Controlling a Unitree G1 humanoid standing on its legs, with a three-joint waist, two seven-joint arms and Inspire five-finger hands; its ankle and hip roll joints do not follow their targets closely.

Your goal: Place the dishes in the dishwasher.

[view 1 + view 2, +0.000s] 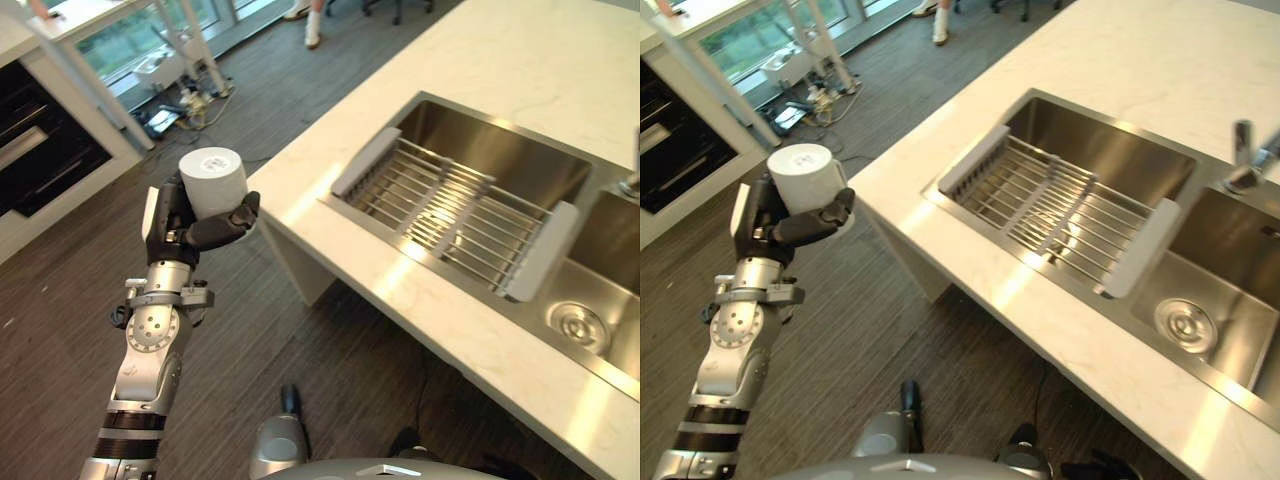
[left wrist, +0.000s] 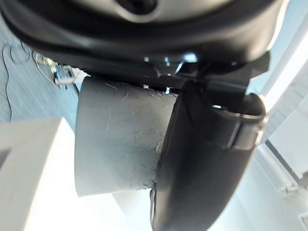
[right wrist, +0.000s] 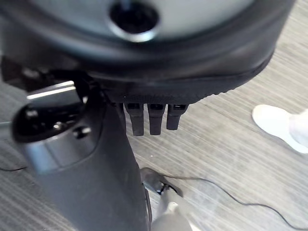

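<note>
Left eye view: a pale stone counter (image 1: pixel 520 60) holds a steel sink (image 1: pixel 480 150) with a wire rack (image 1: pixel 455 215) across it. Off the counter's corner, above dark plank floor (image 1: pixel 60 290), the left hand (image 1: pixel 185 232) curls round a white cup (image 1: pixel 213 182). The right hand (image 3: pixel 96 159) hangs over floor with relaxed fingers.

A white cup (image 1: pixel 213 182), plain and cylindrical, stands held upside down above the floor, beside the counter's corner.

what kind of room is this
Most likely a kitchen: a pale stone counter holds a stainless double sink with a drying rack, and the left hand grips a white cup.
</note>
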